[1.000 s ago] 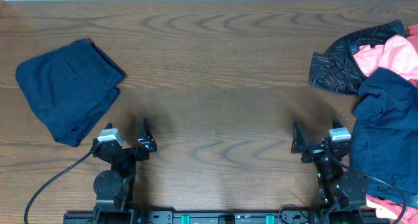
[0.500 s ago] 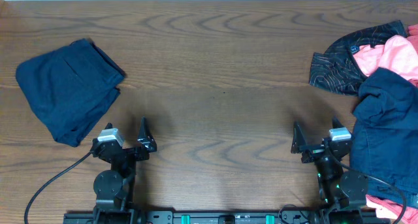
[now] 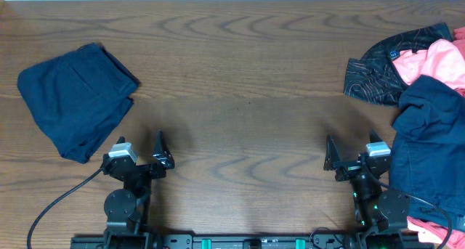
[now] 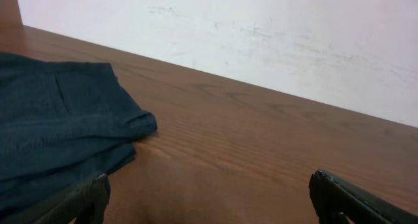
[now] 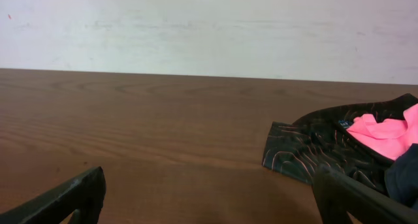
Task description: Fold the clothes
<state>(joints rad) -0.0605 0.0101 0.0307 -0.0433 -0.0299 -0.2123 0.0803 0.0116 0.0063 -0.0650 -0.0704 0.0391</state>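
A folded dark navy garment [image 3: 75, 100] lies at the table's left; it also shows in the left wrist view [image 4: 59, 129]. A pile at the right edge holds unfolded navy shorts [image 3: 430, 151], a salmon-pink piece [image 3: 442, 64] and a black thin-patterned piece [image 3: 378, 71]. The right wrist view shows the black piece [image 5: 320, 149] and the pink piece [image 5: 385, 129]. My left gripper [image 3: 139, 149] is open and empty just below the folded garment; it also shows in its own wrist view [image 4: 209, 194]. My right gripper [image 3: 349, 151] is open and empty left of the pile, as its wrist view [image 5: 209, 191] shows.
The wooden table [image 3: 247, 96] spans the view. A white wall [image 5: 209, 28] runs behind its far edge. More pink fabric [image 3: 429, 231] peeks out at the bottom right by the right arm's base. A cable [image 3: 54, 205] runs from the left arm.
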